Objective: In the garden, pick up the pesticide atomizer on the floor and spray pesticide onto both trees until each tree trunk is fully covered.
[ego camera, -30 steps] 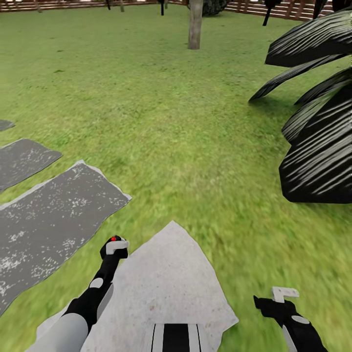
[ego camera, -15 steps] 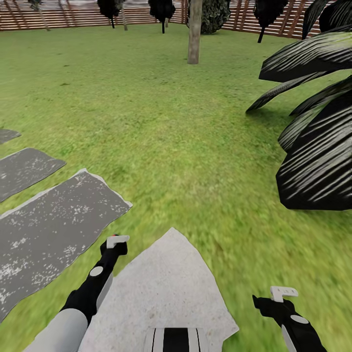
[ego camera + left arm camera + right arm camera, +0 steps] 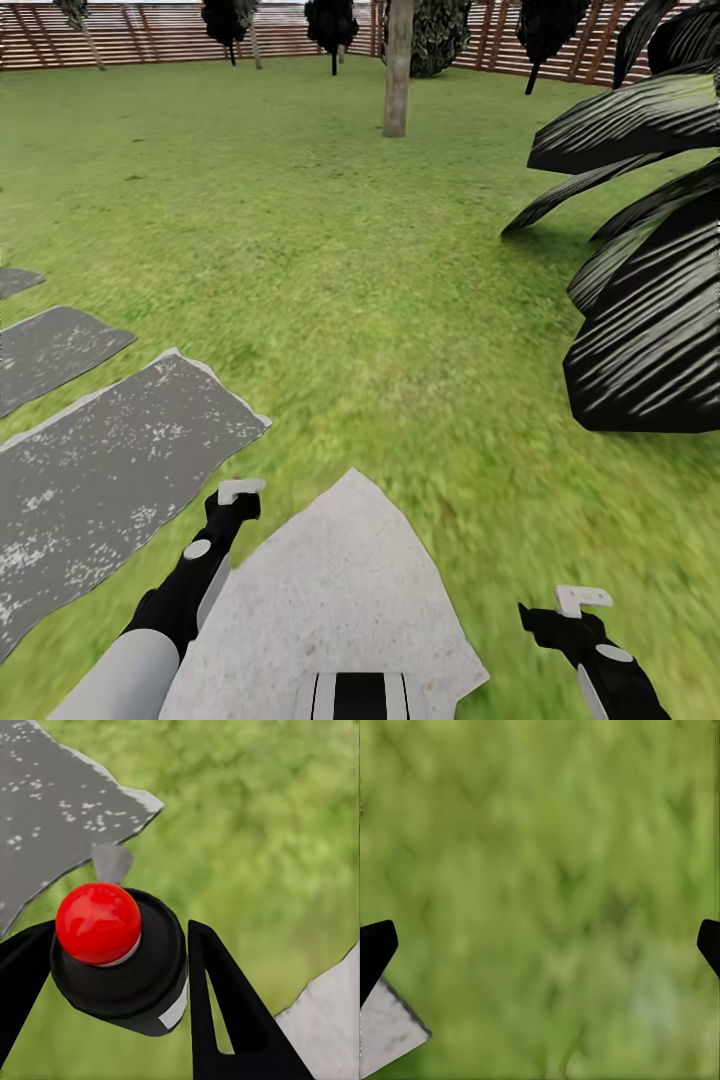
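A wide lawn (image 3: 330, 260) lies open ahead, running to a slatted fence (image 3: 150, 30) along the far edge. One grey-brown trunk (image 3: 398, 65) stands upright on the grass far ahead, a little right of centre, with free grass all round its foot. Dark narrow trees (image 3: 332, 22) stand by the fence beyond it. On the right, a big dark broad-leaved plant (image 3: 640, 270) crowds that side, its leaves hanging over the grass. On the left, grey paving slabs (image 3: 110, 450) lie in a row, apart from one another, with grass strips between. A pale slab (image 3: 340, 590) lies just in front of the robot, its point aimed forward; between its edge and the nearest grey slab is a narrow grass gap.

The left arm reaches forward and low over that gap, its pincer (image 3: 233, 505) above the grass beside the pale slab's left edge. In the left wrist view the left pincer (image 3: 112, 967) is closed on the atomizer (image 3: 116, 952), black fingers (image 3: 225, 1012) either side of its black body, red cap up.

The right arm is low at the right, its pincer (image 3: 565, 615) over grass. In the right wrist view its fingertips (image 3: 375, 949) sit far apart at the borders, nothing between them but grass and a corner of the pale slab.
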